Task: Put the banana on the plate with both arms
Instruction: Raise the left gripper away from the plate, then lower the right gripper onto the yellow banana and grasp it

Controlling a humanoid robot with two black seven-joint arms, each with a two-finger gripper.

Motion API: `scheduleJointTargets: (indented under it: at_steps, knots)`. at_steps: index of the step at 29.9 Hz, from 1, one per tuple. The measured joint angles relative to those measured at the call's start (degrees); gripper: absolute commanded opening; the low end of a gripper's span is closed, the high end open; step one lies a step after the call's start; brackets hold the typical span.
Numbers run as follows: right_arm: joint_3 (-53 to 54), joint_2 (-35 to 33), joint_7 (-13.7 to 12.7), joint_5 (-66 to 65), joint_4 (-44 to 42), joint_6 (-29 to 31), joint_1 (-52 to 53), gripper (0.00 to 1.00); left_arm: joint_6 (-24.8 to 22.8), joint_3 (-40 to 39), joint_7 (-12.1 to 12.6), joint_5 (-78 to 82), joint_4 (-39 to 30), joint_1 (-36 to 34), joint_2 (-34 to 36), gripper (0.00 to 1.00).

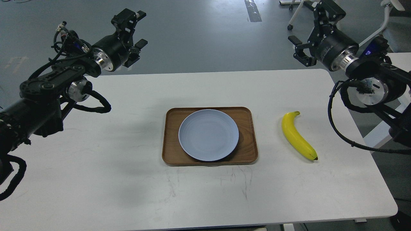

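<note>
The yellow banana (298, 136) lies on the white table to the right of the tray, its dark tip toward the front. The pale blue-grey plate (208, 134) sits empty on the brown wooden tray (249, 150) at the table's middle. My left gripper (135, 30) is raised high beyond the table's far left edge, open and empty. My right gripper (305, 32) is raised beyond the far right corner, open and empty, well above and behind the banana.
The white table (96, 166) has rounded corners; its right edge runs close to the banana. Office chair legs (293, 19) and another white table (399, 57) stand on the grey floor at the far right.
</note>
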Motion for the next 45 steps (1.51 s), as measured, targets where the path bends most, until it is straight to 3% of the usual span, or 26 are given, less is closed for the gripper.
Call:
scheduleJointTargets:
  at_steps: [6,8,12,21,26,34,39,45]
  knots:
    - [-0.01,0.50,0.08,-4.46,0.22,-0.25,0.05,0.98,-7.81,-12.42,9.96,-1.01,-8.15,4.51,3.74,0.98]
    - [-0.05,0.65,0.09,-6.16,0.29,-0.28,0.18,0.97,-7.82,-14.62,12.40,-1.83,-14.32,6.38,4.96,0.98]
    - [-0.21,0.30,0.25,-12.63,0.49,-0.98,0.31,0.96,-4.01,-16.01,14.68,-3.68,-22.57,9.47,6.66,0.98]
    - [-8.03,-5.06,1.42,-49.27,0.95,-6.87,0.05,0.96,-1.77,-17.51,14.94,-4.18,-23.61,11.12,9.37,0.98]
    - [-13.22,-7.41,2.01,-62.54,1.18,-10.09,0.16,0.96,-1.06,-17.52,14.49,-4.18,-23.28,11.70,10.39,0.98]
    - [-20.96,-8.99,2.63,-65.97,1.08,-16.86,-1.50,0.96,0.64,-17.49,14.03,-4.17,-22.41,12.30,9.19,0.98]
    - [-22.13,-7.66,2.46,-65.96,0.75,-20.35,-5.90,0.96,0.79,-17.50,12.35,-4.11,-21.69,12.67,8.63,0.98]
    - [-22.56,-6.63,-1.54,-66.25,-0.27,-21.29,-10.24,0.92,0.78,-17.50,11.84,-4.09,-21.77,13.35,8.60,0.98]
